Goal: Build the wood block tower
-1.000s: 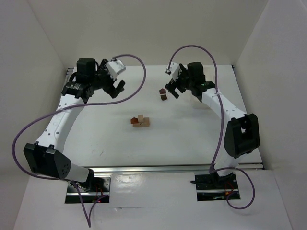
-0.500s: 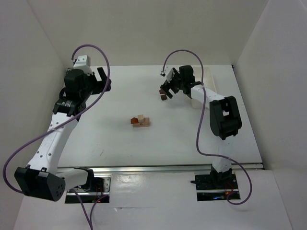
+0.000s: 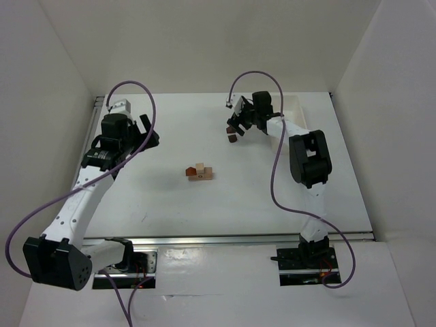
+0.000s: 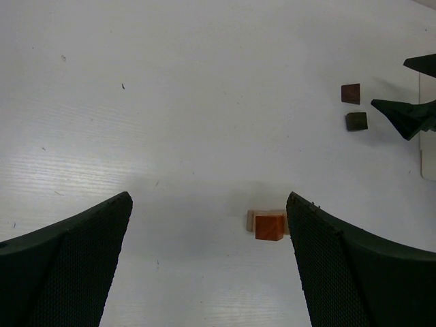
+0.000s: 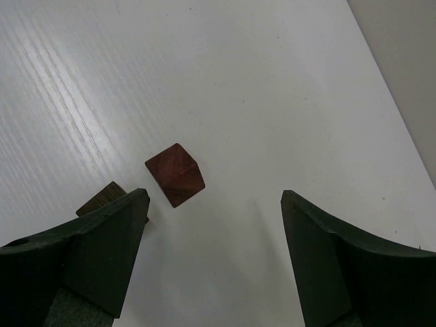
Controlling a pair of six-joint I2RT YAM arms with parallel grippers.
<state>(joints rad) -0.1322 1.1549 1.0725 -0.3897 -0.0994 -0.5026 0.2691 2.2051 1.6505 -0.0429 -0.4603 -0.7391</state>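
The wood block tower is a low cluster (image 3: 199,172) at mid table: an orange-tan block (image 4: 270,226) against pale beige pieces (image 4: 251,220). My left gripper (image 3: 148,127) hovers far to its left, open and empty (image 4: 209,199). Two loose blocks lie apart at the back: a red-brown cube (image 5: 175,174) and a dark brown block (image 5: 102,198), half hidden behind my right gripper's left finger. In the top view they sit together (image 3: 233,135). My right gripper (image 5: 212,197) hangs just above them, jaws apart, the cube just ahead of the gap, touching neither finger.
A white tray (image 3: 294,107) lies at the back right behind the right arm, its edge (image 4: 428,157) visible in the left wrist view. White walls enclose the table on three sides. Purple cables loop above both arms.
The left gripper has pulled back leftward, away from the table's middle. The right arm has folded toward the back, with its gripper shifted slightly left over the dark blocks and its jaws narrowed a little.
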